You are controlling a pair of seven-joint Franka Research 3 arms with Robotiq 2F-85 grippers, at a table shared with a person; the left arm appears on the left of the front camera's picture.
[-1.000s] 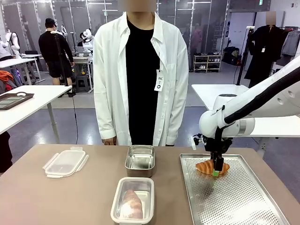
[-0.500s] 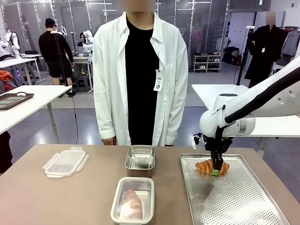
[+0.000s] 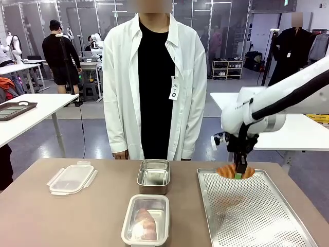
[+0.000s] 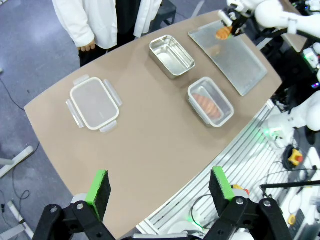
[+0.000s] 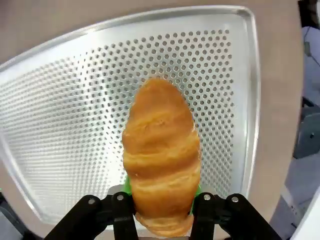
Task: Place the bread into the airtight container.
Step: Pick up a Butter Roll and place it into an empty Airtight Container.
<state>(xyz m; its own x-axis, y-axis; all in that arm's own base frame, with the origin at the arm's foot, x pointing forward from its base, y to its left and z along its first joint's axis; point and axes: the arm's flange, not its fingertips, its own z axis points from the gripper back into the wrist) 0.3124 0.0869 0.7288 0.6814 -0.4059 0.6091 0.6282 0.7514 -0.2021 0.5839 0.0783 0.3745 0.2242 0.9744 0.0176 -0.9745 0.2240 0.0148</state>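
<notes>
While the green pads (image 5: 128,186) of the right gripper (image 3: 238,174) clamp its middle, the bread (image 5: 161,150) juts out past them. It is a croissant, golden-brown and glossy, ridged across in bands, fat in the middle and tapering to a rounded tip that points away from the wrist. The jaws stand narrowed on it. It hangs just above the far end of the perforated tray (image 3: 257,216), with a faint shadow on the metal below.

Left of the tray an empty steel container (image 3: 153,175) stands at mid-table. Nearer the robot a second container (image 3: 149,197) holds another croissant (image 3: 145,224). A clear lid (image 3: 72,178) with clasps lies well apart at the left. A person (image 3: 154,77) in a white coat stands at the far side.

The left gripper (image 4: 159,189) hovers high over the table (image 4: 150,145), its fingers spread wide.
</notes>
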